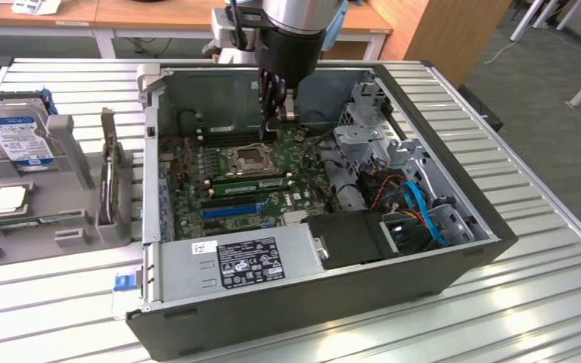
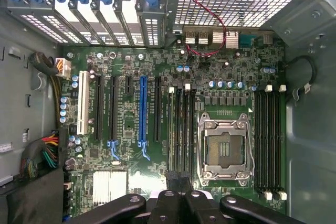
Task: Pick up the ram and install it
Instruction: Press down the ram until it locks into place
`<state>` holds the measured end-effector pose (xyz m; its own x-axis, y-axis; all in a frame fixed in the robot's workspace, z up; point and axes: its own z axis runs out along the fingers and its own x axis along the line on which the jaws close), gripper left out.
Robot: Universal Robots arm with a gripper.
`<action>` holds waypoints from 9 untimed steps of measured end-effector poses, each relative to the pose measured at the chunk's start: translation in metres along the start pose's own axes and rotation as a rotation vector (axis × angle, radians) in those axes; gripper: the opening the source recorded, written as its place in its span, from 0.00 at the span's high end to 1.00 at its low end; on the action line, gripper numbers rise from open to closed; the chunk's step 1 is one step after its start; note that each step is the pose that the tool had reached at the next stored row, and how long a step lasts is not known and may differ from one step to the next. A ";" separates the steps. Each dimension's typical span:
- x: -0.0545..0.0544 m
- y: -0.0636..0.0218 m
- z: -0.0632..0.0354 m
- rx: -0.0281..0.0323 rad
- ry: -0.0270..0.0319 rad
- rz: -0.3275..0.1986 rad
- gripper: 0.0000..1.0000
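Note:
My gripper [image 1: 276, 134] hangs inside the open computer case [image 1: 321, 302], above the motherboard [image 1: 296, 200]. In the wrist view its fingertips [image 2: 178, 179] are drawn together with nothing between them, over the near end of the memory slots beside the CPU socket [image 2: 226, 148]. A thin green ram stick [image 1: 250, 182] stands seated in one of those slots [image 2: 172, 129], apart from the gripper. A second thin green stick [image 1: 30, 221] lies in the grey holder at the exterior view's left.
The grey holder [image 1: 69, 147] also carries a hard drive [image 1: 13, 132], a CPU chip [image 1: 6, 198] and a dark expansion card [image 1: 114, 174] on edge. The power supply [image 1: 240, 261], drive cage [image 1: 366, 140] and cables [image 1: 417, 208] crowd the case's near and right sides.

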<state>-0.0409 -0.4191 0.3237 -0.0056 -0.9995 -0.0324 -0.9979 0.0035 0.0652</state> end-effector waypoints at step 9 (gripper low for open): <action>0.000 0.0000 0.0000 0.0004 -0.0010 0.014 0.90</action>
<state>-0.0409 -0.4191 0.3237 -0.0199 -0.9993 -0.0325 -0.9977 0.0177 0.0653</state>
